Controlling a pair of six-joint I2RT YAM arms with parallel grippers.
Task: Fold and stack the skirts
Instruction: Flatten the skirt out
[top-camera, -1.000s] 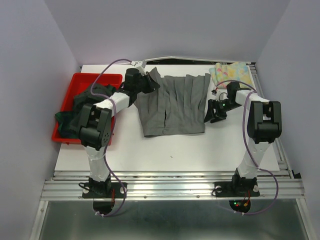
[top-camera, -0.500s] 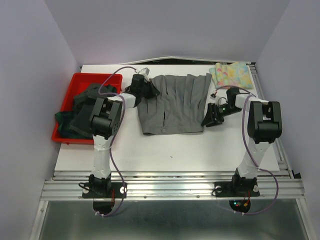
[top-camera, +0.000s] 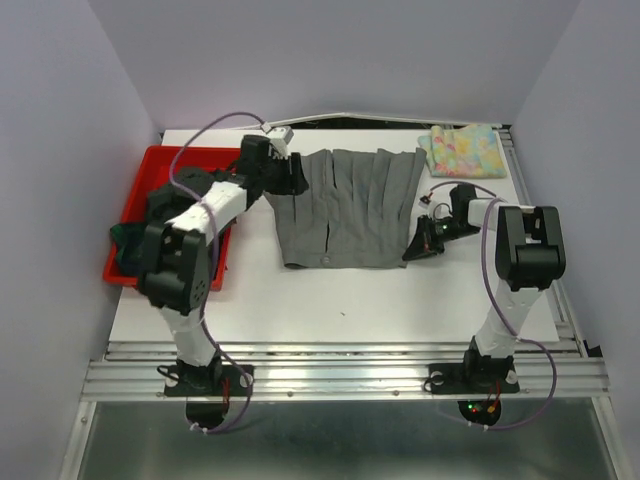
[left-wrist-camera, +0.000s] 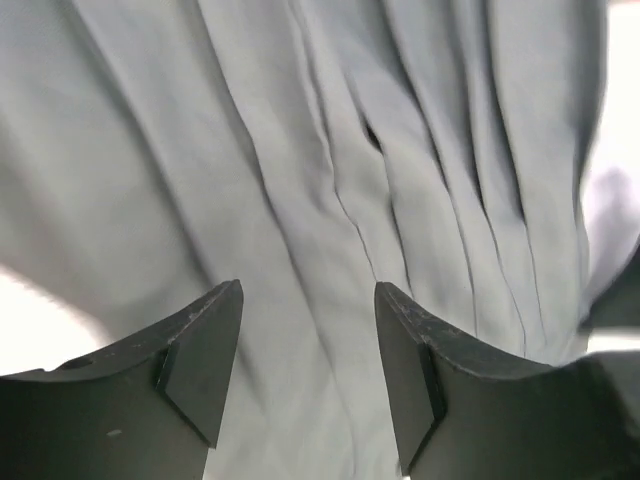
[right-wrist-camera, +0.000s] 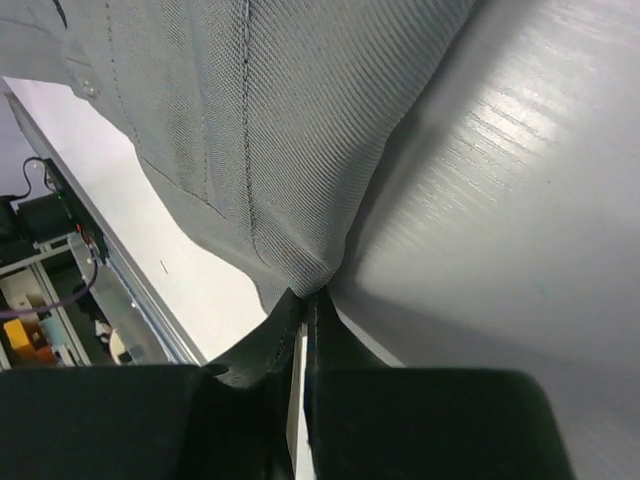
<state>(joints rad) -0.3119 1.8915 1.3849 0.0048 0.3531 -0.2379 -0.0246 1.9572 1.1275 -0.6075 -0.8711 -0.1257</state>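
Grey skirt (top-camera: 350, 205) lies spread flat mid-table (top-camera: 300, 300), pleats running far to near, narrow waistband at the near edge, wider hem at the far edge. Right gripper (right-wrist-camera: 303, 298): clenched, with a pinch of grey cloth caught between the tips at the skirt's near-right corner, low against the table; its wrist view shows the fabric rising away from the fingers. Left gripper (left-wrist-camera: 310, 300): jaws apart with nothing between them, hovering over the pleats near the far-left corner of the hem, well above the cloth, not touching it. Floral skirt (top-camera: 462, 148) sits folded at the far-right corner, well apart from both arms. Dark skirts (top-camera: 128, 243) are heaped in the red bin (top-camera: 195, 152) at the left. Key relation: the two grippers sit on diagonally opposite corners, and the whole skirt lies to the left of and beyond the right gripper's hold. Judgement: this is the start of the grey skirt's fold, with nothing doubled over yet. The right arm is the only one with a grip, so any move now swings the near-right corner across or along the pleats. Left arm is nearer the far hem and would need to close on that edge, or hold it down, for an even fold. Risk: pulling on one corner alone drags the cloth askew rather than folding it.
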